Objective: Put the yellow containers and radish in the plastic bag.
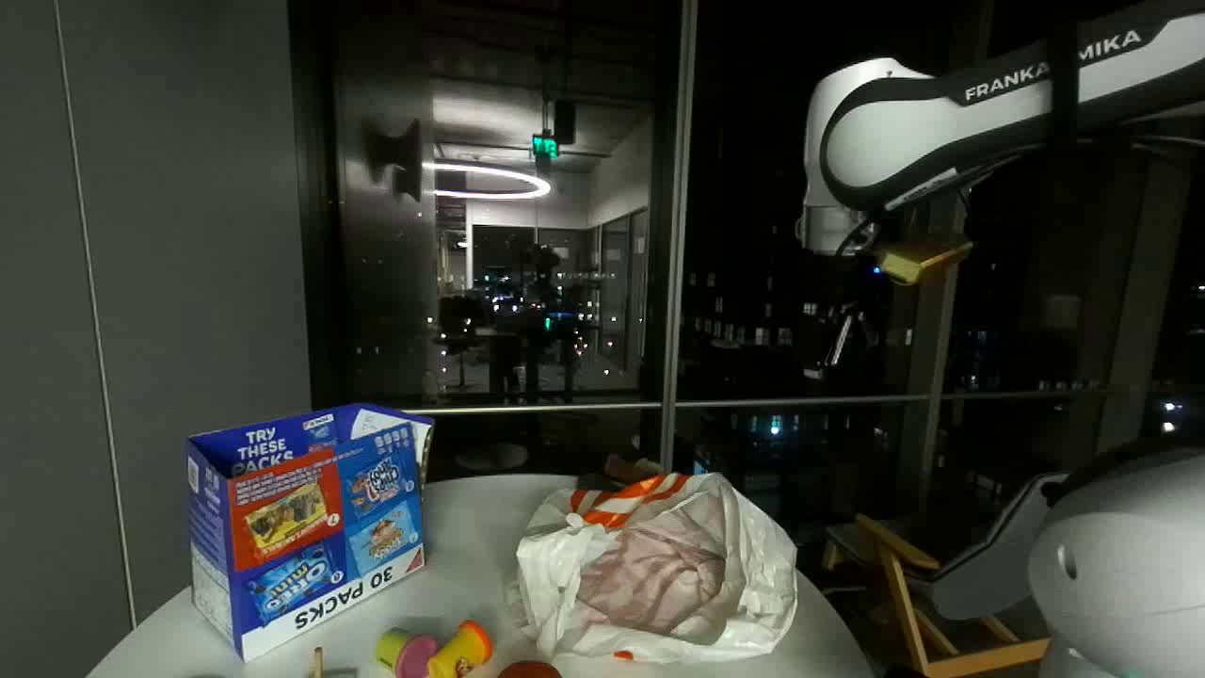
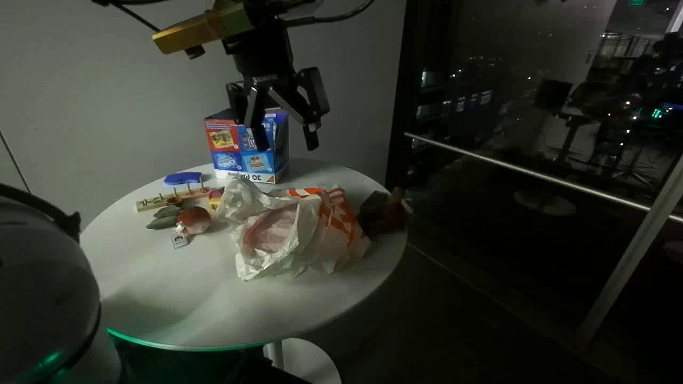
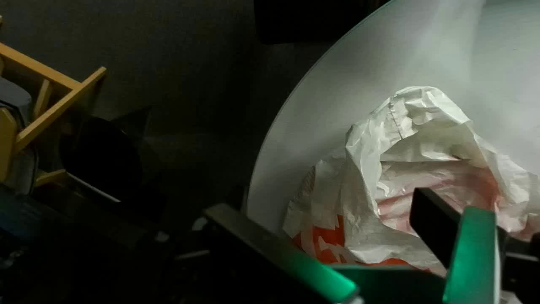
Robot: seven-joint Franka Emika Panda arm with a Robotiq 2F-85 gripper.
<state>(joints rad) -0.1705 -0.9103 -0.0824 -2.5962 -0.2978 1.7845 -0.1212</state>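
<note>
Crinkled white plastic, printed with orange, forms the bag (image 2: 309, 226), which lies on the surface (image 2: 224, 304) below the claw (image 2: 287, 141), its mouth gaping. We see the claw spread and empty, high above the level of the surface. Lower than the claw and off to one side, outside the wrist view, lie the yellow containers (image 1: 461, 652) and the radish (image 2: 193, 220); in an exterior view the containers lie close together, apparently touching, near the blue printed carton (image 1: 311, 546). We judge the containers light and stiff, with smooth walls that may slip; the claw should take one across the rounded side, clear of its neighbour. We expect the radish to be firm and apt to roll, best held about its widest part. Leaf-like shapes (image 2: 166, 217) sit just beside it; whether they are attached we cannot tell. The bag looks soft and limp, so we would release inside its mouth without brushing the rim.
</note>
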